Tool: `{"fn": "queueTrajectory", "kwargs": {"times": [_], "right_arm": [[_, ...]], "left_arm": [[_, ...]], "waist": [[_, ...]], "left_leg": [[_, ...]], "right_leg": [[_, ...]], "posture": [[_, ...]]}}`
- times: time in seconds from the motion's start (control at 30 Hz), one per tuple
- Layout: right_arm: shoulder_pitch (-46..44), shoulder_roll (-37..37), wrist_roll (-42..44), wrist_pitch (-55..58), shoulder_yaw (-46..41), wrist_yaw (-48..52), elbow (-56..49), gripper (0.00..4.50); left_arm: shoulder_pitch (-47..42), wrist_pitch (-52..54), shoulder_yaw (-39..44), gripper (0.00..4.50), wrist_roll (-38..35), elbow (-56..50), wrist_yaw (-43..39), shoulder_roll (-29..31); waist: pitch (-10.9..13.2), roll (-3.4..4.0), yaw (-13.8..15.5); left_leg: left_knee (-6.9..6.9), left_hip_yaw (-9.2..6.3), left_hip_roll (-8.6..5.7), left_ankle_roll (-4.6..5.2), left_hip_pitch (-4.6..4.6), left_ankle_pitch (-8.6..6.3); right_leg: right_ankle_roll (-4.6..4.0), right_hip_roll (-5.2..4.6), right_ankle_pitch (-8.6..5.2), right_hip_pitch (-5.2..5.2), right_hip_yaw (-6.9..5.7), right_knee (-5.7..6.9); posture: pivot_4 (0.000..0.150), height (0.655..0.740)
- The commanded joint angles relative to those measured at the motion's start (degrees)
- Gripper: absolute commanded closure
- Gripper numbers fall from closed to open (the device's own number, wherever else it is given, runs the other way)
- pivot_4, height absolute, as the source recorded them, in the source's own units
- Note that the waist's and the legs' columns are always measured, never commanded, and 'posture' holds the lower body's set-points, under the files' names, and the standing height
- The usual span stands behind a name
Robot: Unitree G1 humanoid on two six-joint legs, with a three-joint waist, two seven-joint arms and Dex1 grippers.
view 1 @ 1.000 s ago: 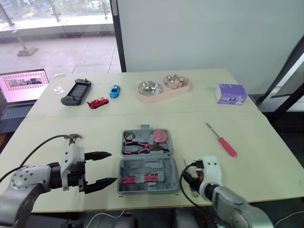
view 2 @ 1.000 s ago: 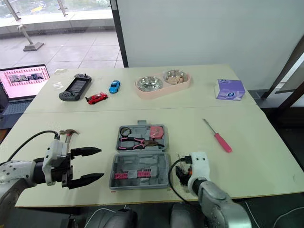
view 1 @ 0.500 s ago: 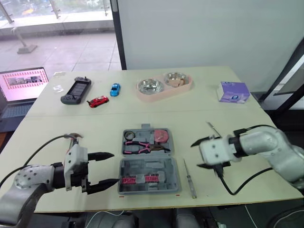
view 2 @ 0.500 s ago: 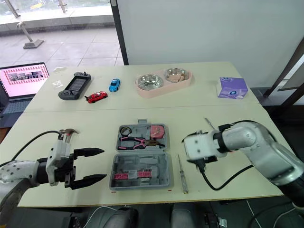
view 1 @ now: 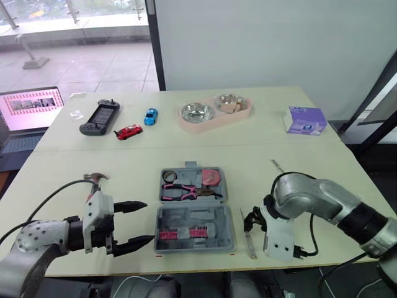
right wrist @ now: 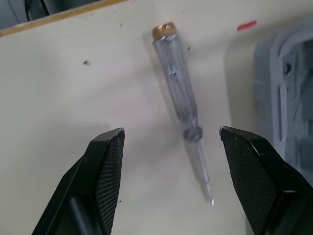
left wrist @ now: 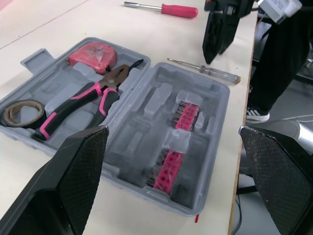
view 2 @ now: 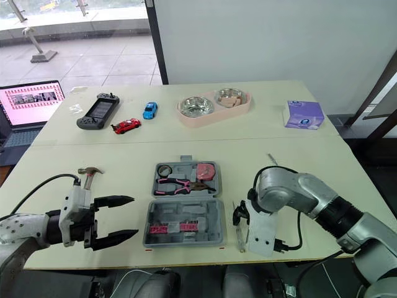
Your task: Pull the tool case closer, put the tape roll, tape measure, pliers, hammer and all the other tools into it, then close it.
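Observation:
The grey tool case lies open near the table's front edge. Its far half holds the tape roll, pink-handled pliers and pink tape measure. The near half carries pink bits. A clear screwdriver lies right of the case, and my right gripper hangs open just above it, fingers either side. A red screwdriver lies farther right, mostly behind my right arm. My left gripper is open left of the case, with the hammer lying behind it.
Along the back of the table are a game controller, a red toy car, a blue toy car, a pink double bowl and a purple box. A laptop sits off the left side.
My right arm swung away from the front edge, uncovering the clear screwdriver, then came down so the open gripper is over it. The left gripper has hardly moved.

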Motion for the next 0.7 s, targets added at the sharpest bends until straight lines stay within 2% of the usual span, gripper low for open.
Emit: {"fn": "queueTrajectory", "kwargs": {"times": [0.03,0.33,0.4,0.53,0.7], "right_arm": [[-1.41,1.71,-2.70,0.43,0.01,0.06,-0.23,1.23],[-1.69,4.67,-11.90,-0.78,3.48,-0.46,7.08,1.23],[-1.60,5.97,-13.93,-1.32,4.80,-1.04,9.01,1.23],[-1.22,7.93,-15.62,-0.92,5.92,-1.28,10.60,1.23],[-0.50,8.59,-16.78,-0.43,6.00,-2.33,11.82,1.23]], "left_arm": [[0.47,-0.20,1.79,0.00,-0.90,-2.25,0.53,0.22],[-0.27,-0.15,1.64,0.00,-1.02,-1.99,1.48,0.17],[-0.41,-0.21,1.85,0.00,-1.07,-1.80,1.58,0.14],[-0.33,-0.54,1.82,0.00,-0.70,-1.54,1.76,0.02],[-0.57,-0.59,1.67,0.00,-0.68,-1.36,2.14,-0.08]], "waist": [[0.00,0.00,-0.06],[-0.05,-0.08,-0.13],[-0.16,-0.25,-0.29],[-0.66,-1.08,-0.33],[-0.79,-1.29,-0.51]], "left_leg": [[0.00,0.00,0.00,-0.01,0.00,0.00],[-0.01,0.00,0.00,-0.02,0.04,0.01],[0.00,0.01,0.01,-0.02,0.12,0.01],[-0.02,-0.01,0.08,-0.02,0.42,0.01],[-0.13,-0.02,0.11,0.01,1.12,-0.02]], "right_leg": [[-0.01,0.00,0.00,0.00,0.00,0.01],[-0.01,0.02,0.01,0.02,-0.01,0.01],[-0.05,0.02,0.03,0.10,0.00,0.00],[-0.18,0.10,-0.03,0.40,-0.01,0.00],[-0.26,0.11,-0.12,1.14,-0.02,-0.11]], "posture": [[0.150,0.7360],[0.150,0.7360],[0.150,0.7360],[0.150,0.7360],[0.150,0.7360]]}}
